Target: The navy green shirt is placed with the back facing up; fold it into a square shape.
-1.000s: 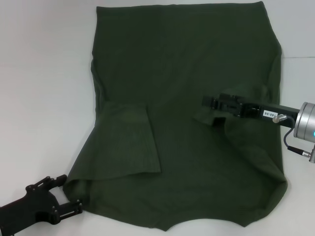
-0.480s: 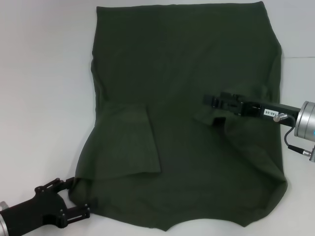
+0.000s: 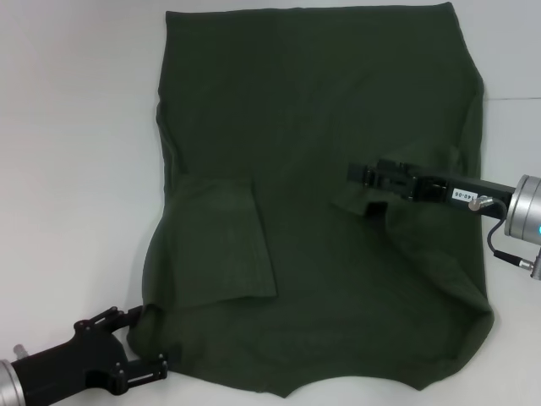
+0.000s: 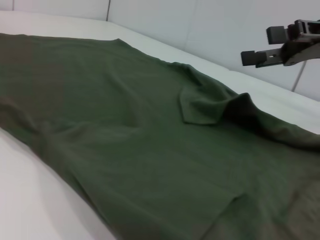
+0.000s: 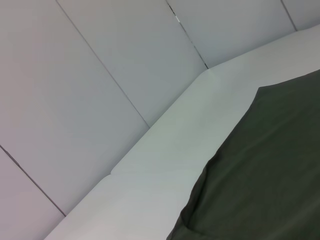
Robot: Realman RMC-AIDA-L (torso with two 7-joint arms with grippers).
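Two hands: left hand (image 3: 139,351) open at shirt (image 3: 321,127) corner; right hand (image 3: 365,176) over sleeve, grip unclear.
Tip: pinch only the hem layer, lift evenly.

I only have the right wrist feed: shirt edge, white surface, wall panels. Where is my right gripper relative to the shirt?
Observer: In the head view the right gripper hangs over the right half of the navy green shirt, beside a folded-in sleeve.
Operator: Is it touching the cloth?
Observer: The left wrist view shows it raised above the shirt, with wall visible beneath it.
Operator: And the left arm?
Observer: The left gripper is at the shirt's near left corner, its fingers spread at the edge.
Operator: Is the left sleeve folded?
Observer: Yes, it lies folded inward on the shirt's back.
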